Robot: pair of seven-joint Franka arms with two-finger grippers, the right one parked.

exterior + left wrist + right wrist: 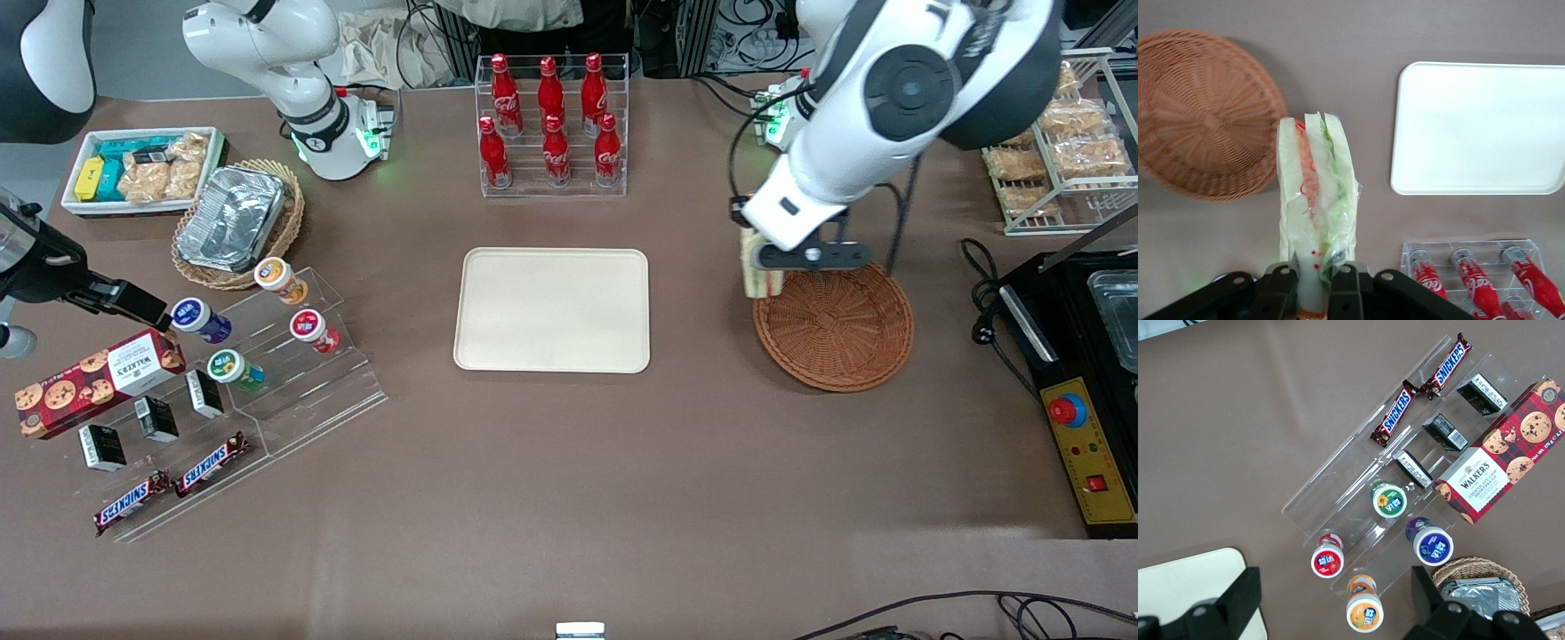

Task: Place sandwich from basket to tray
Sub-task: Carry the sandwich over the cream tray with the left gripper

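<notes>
Sandwich (1315,200) pinched in hand (1317,283), above basket (836,329) edge, tray (552,309) nearby

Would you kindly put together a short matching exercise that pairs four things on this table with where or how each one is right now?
Things:
1. triangular white-bread sandwich
2. round reddish-brown wicker basket
3. flat cream-beige plastic tray
4. left arm's hand

States:
A. lies bare, nothing on it, nearer the front camera than the cola bottles
B. shut on the bread, up over the basket's edge
C. held off the table, filling edge showing
D. sits with nothing in it, toward the working arm's end

Pairs: 1-C, 2-D, 3-A, 4-B
</notes>
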